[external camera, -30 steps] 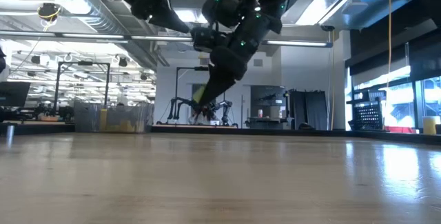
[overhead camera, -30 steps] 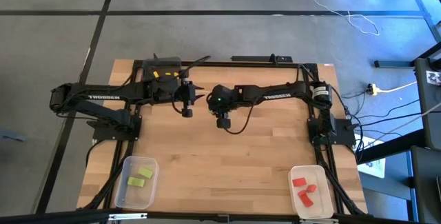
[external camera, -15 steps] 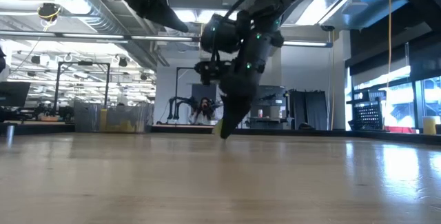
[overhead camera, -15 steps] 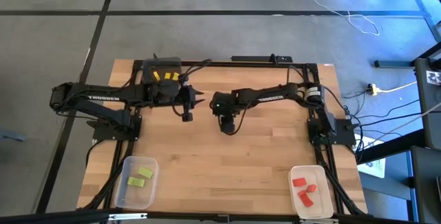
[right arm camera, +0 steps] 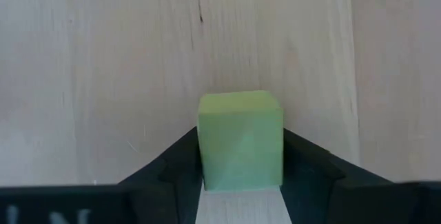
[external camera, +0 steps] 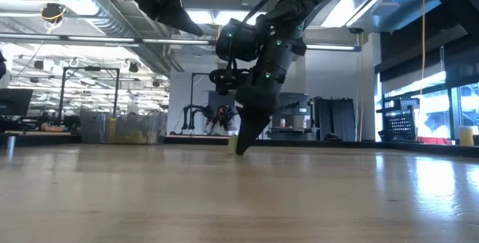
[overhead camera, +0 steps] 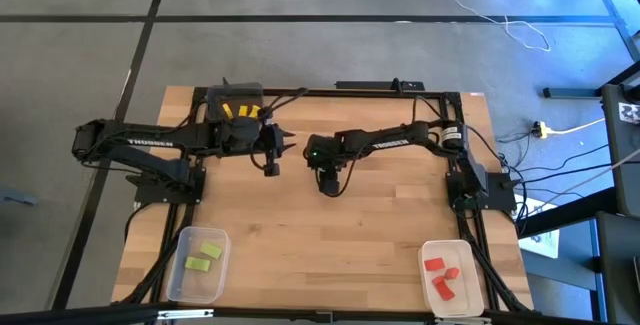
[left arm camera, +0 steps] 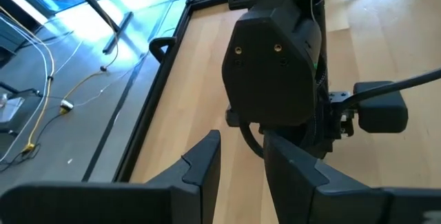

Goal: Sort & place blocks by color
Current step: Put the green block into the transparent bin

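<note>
Tabletop (overhead camera: 380,215): right claw (right arm camera: 240,182) pinching green block (right arm camera: 240,138); left claw (left arm camera: 241,165) spread.

Below the right gripper (overhead camera: 331,187) the bare table (overhead camera: 330,245) lies open toward both front bins. Just beside it on one side hangs the left gripper (overhead camera: 283,145), narrowing passage there.
</note>
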